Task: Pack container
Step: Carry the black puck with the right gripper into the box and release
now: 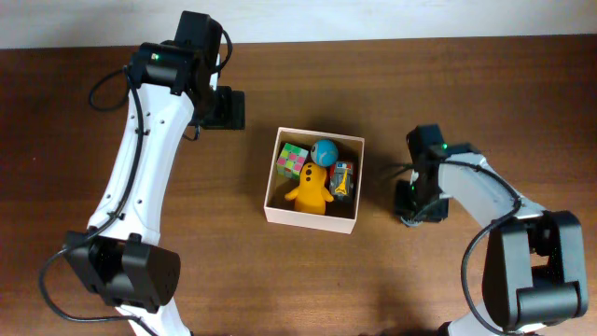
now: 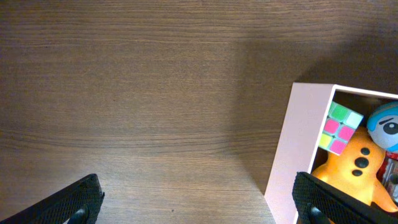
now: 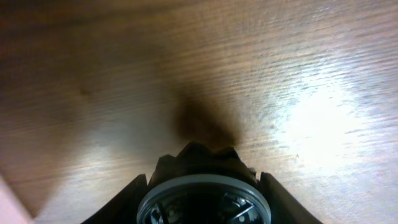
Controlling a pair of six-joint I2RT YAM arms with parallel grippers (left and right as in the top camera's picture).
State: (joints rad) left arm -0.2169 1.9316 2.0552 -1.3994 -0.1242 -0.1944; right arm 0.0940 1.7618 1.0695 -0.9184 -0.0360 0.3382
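Observation:
The container (image 1: 308,217), a square cardboard box with white walls, stands mid-table. It holds a colourful cube (image 1: 292,159), a blue ball (image 1: 325,151), a yellow figure (image 1: 310,187) and a small multicoloured toy (image 1: 343,179). My left gripper (image 1: 227,109) is open and empty over bare wood, left of the box; in the left wrist view its fingers (image 2: 199,205) spread wide, with the container's wall (image 2: 298,143) at the right. My right gripper (image 1: 413,213) is low at the table right of the box, its fingers (image 3: 204,199) shut on a dark round toy with a grey rim (image 3: 202,168).
The table is dark brown wood (image 1: 485,84). The left wrist view shows the cube (image 2: 339,127), blue ball (image 2: 385,124) and yellow figure (image 2: 357,165) inside the box. A pale strip of the box shows at the bottom left of the right wrist view.

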